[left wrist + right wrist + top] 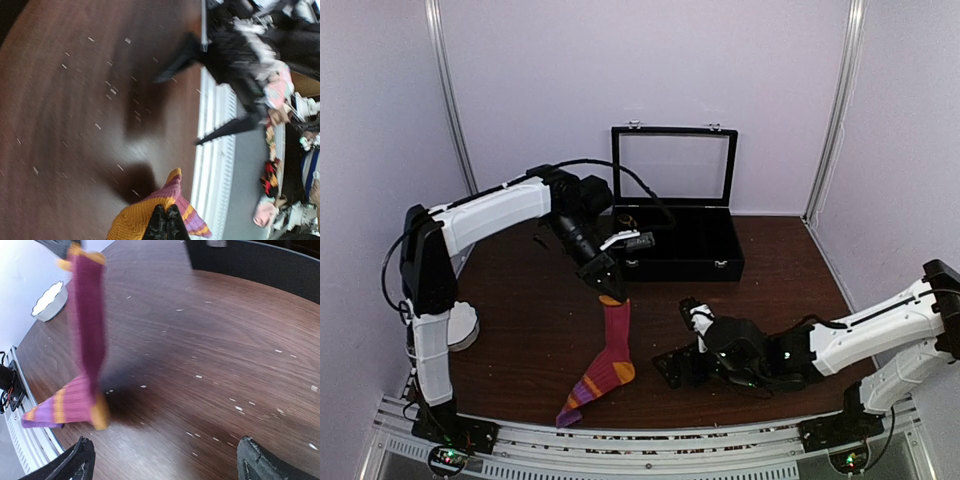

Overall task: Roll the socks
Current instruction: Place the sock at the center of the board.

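Hanging from the left jaws, clamped on its orange toe, the magenta sock (613,345) is held up, its striped cuff trailing on the worktop (520,300). The right jaws are spread empty nearby. No rolling is yet done.

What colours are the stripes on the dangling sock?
Purple and orange, on the magenta-red knitted sock; clearest in the right wrist view.

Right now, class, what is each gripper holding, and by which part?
The left gripper pinches the sock by its orange toe; the right gripper holds nothing.
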`<action>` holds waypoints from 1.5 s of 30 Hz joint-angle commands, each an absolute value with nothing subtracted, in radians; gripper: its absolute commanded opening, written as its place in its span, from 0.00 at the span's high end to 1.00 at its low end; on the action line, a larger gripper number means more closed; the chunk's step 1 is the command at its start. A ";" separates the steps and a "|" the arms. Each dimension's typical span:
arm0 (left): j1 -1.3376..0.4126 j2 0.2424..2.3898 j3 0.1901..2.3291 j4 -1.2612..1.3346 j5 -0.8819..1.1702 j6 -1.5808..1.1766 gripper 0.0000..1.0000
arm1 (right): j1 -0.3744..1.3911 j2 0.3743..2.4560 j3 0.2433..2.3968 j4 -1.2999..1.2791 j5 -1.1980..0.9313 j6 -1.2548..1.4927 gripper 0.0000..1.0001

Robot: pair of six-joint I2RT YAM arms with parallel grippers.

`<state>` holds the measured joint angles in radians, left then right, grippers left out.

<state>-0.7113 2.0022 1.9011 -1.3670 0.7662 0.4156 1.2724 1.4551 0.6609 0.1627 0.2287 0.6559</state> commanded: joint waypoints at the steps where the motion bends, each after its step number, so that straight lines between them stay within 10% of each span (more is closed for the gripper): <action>1: -0.726 2.052 2.003 -1.255 0.783 0.319 1.00 | 1.276 1.296 0.573 0.052 0.352 0.723 0.00; 5: -0.739 2.125 2.036 -1.177 0.745 0.285 1.00 | 1.284 1.241 0.557 -0.004 0.371 0.708 0.00; 13: -0.739 2.226 2.073 -1.060 0.590 0.280 0.54 | 1.366 1.469 0.764 -0.091 0.344 0.612 0.00; 29: -0.694 1.964 1.733 -1.158 0.470 0.607 0.54 | 1.352 1.810 1.040 -0.178 0.123 0.317 0.00; 45: -0.530 1.655 1.299 -0.997 0.488 0.837 0.37 | 1.315 1.693 1.003 -0.102 0.282 0.274 0.11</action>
<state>-0.4877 1.6131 1.3628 -1.0500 0.4271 0.6796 1.3182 1.7138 1.0142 -0.2081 0.3012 0.2745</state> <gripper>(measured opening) 0.622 0.918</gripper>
